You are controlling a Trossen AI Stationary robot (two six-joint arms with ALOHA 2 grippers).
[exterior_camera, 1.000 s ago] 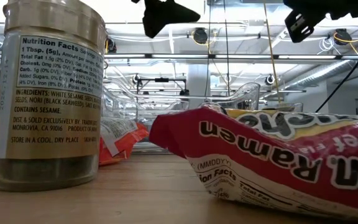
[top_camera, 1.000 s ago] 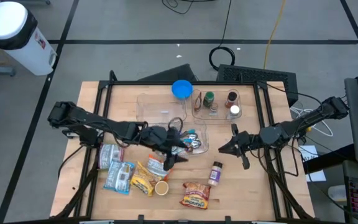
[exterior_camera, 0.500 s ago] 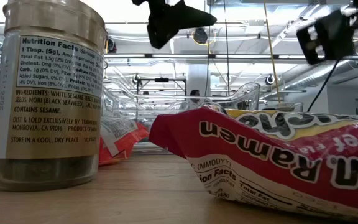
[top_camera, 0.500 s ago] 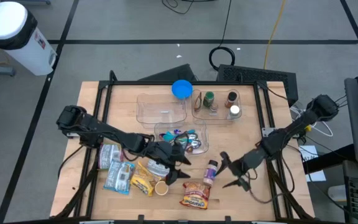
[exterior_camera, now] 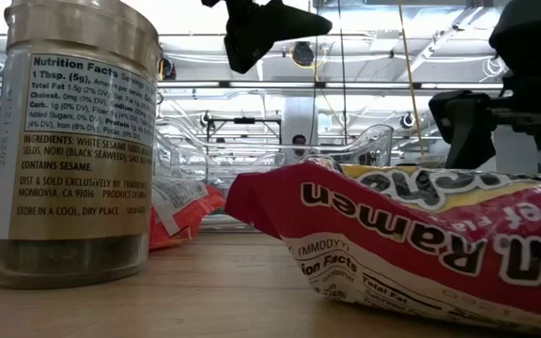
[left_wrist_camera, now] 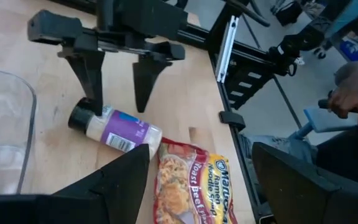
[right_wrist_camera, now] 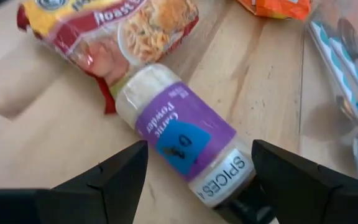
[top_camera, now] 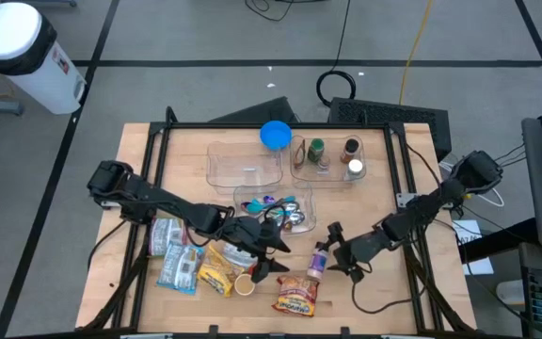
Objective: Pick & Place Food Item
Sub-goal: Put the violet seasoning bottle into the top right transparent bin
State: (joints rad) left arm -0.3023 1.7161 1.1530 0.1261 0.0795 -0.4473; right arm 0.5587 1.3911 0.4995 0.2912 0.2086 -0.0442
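A garlic powder bottle [top_camera: 317, 263], with a purple label and black cap, lies on its side on the wood table beside a red ramen packet [top_camera: 294, 294]. My right gripper [top_camera: 333, 248] is low at the bottle's cap end and open. Its fingers [left_wrist_camera: 92, 74] stand on either side of the bottle [right_wrist_camera: 185, 140] with a gap showing, so it touches nothing. My left gripper [top_camera: 269, 259] hovers open just left of the bottle, above the snack packets, holding nothing. The left wrist view shows the ramen packet [left_wrist_camera: 191, 186] under it.
Clear bins stand at the far side, one [top_camera: 243, 165] with little in it, one [top_camera: 327, 158] holding spice jars, with a blue bowl [top_camera: 275, 135] beside. A clear tray [top_camera: 285, 212] holds spoons and other utensils. Snack packets [top_camera: 182, 262] and a small cup [top_camera: 244, 284] lie near left.
My right gripper has swung from the table's right side toward the near edge and left, come down to the bottle's cap end, and opened from shut. My left gripper has shifted a little toward the near edge, staying open.
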